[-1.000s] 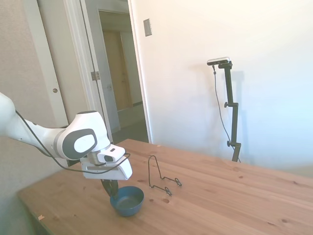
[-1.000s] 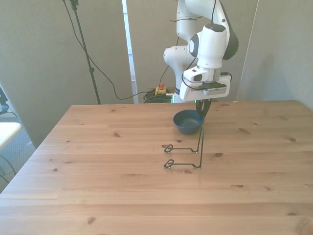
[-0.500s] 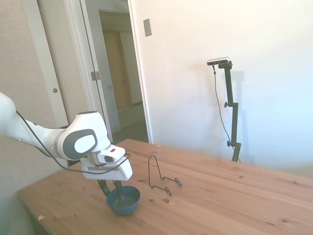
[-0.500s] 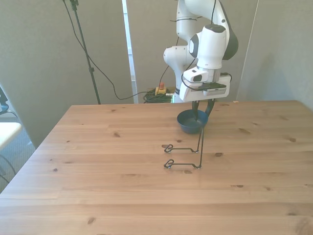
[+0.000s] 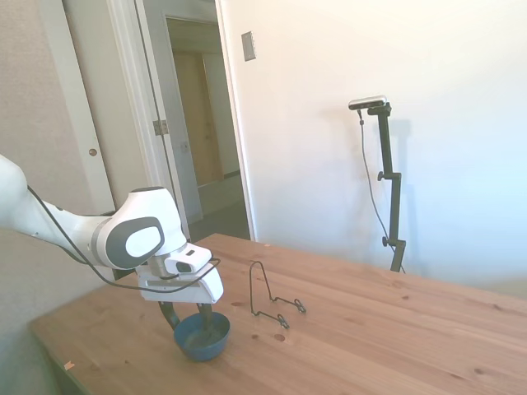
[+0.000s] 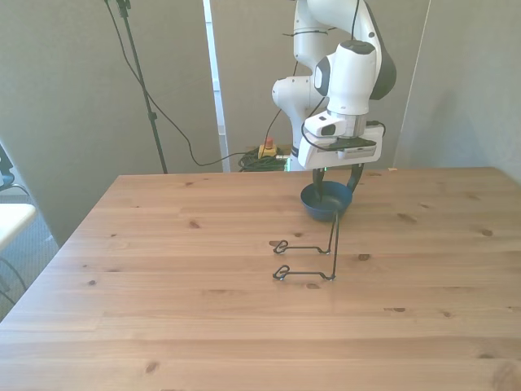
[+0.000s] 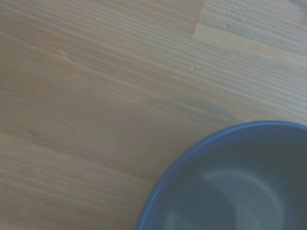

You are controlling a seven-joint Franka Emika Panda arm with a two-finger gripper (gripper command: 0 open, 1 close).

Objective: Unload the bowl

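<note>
Blue and glossy, the one small round bowl sits upright on the pale wooden desk, directly beneath the white arm's tool. The tool's two dark fingers are spread wide, one inside the bowl, the other outside its rim; whether they touch it I cannot tell. One thin black wire stand stands apart from the bowl, at about six o'clock from it in the front view.
</note>
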